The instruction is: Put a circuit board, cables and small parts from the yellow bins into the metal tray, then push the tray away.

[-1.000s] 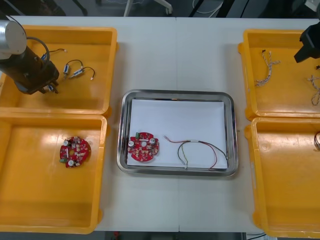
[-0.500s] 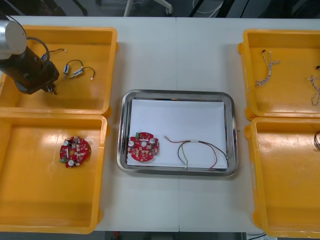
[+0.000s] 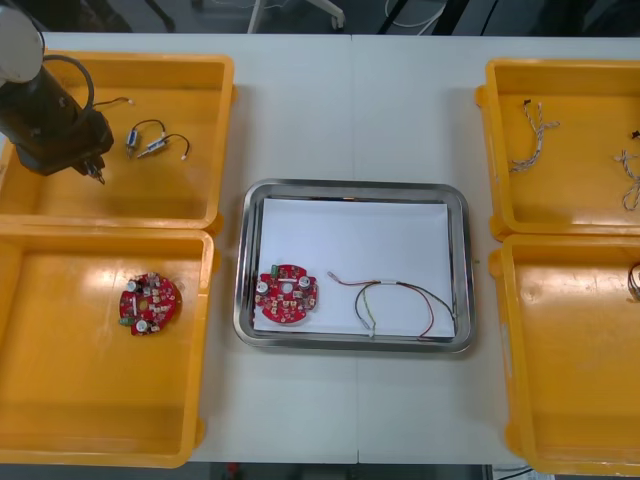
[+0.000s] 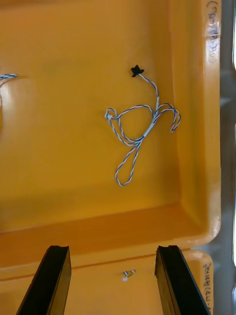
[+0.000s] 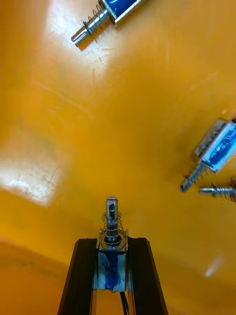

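A small metal part (image 5: 112, 221) is being held between the narrowly spaced fingers (image 5: 78, 275) of the left end effector (image 3: 94, 174). This end effector is being kept over the yellow bin (image 3: 150, 62) at the far-left corner of the bench (image 3: 350, 110), close to that bin's left wall. Three more small parts (image 3: 150, 143) with thin wires are lying on the same bin's floor, nearer its far edge. The metal tray (image 3: 350, 186) is sitting at the middle of the bench, white inside. A round red circuit board (image 3: 287, 294) is lying at its near-left corner, and a cable (image 3: 395, 300) of red and dark strands is lying just beside the board along the near edge. A second circuit board (image 3: 150, 303) is lying in the near-left bin (image 3: 80, 410). The right end effector (image 4: 112, 280) is being held wide open, with nothing between its fingers, above the wall between two bins. A twisted blue and white cable (image 4: 140, 133) is lying loose on the floor of the bin beyond that wall (image 4: 191, 98).
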Controlling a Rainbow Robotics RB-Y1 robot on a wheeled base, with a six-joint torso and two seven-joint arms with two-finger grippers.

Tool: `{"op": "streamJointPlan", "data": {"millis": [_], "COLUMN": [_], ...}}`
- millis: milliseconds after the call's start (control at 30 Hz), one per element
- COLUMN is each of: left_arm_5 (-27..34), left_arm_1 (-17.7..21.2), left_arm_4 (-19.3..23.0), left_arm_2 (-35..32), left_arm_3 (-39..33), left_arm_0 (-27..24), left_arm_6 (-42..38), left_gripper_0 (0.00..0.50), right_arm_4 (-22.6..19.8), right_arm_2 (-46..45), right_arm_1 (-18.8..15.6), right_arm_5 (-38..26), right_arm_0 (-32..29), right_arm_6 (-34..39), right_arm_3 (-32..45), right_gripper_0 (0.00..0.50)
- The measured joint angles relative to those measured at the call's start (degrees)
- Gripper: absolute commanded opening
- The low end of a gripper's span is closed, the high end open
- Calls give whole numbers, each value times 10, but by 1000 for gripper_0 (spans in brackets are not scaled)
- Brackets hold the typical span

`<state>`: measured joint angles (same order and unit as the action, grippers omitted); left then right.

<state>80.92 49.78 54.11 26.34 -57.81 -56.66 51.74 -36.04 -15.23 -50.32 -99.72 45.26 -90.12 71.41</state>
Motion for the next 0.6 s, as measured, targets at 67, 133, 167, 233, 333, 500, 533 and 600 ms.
{"op": "streamJointPlan", "data": {"millis": [67, 133, 167, 233, 333, 500, 533, 600], "left_arm_5": [20, 41, 50, 68, 95, 138, 145, 159], "left_arm_1": [8, 15, 18, 24, 28, 30, 30, 30], "left_arm_4": [0, 0, 0, 1, 1, 3, 4, 5], "left_arm_2": [-11, -23, -28, -37, -44, -45, -45, -45], "left_arm_3": [-19, -39, -50, -72, -111, -185, -199, -230], "left_arm_0": [0, 0, 0, 0, 0, 1, 1, 1], "left_arm_6": [0, 0, 0, 0, 0, 0, 0, 0], "left_gripper_0": [0, 0, 0, 0, 0, 0, 0, 0], "right_arm_4": [0, 0, 0, 2, 7, 8, 8, 10], "right_arm_2": [0, 0, 0, 4, 17, 33, 33, 33], "right_arm_1": [0, 0, 0, 0, 0, 0, 0, 1], "right_arm_5": [19, 35, 41, 51, 67, 104, 112, 125], "right_arm_0": [0, 0, 0, 0, 5, 21, 25, 30], "right_arm_6": [0, 0, 0, 0, 0, 0, 0, 0], "right_arm_3": [-18, -33, -38, -44, -61, -117, -127, -146], "right_gripper_0": [500, 500, 500, 500, 500, 500, 500, 500]}}
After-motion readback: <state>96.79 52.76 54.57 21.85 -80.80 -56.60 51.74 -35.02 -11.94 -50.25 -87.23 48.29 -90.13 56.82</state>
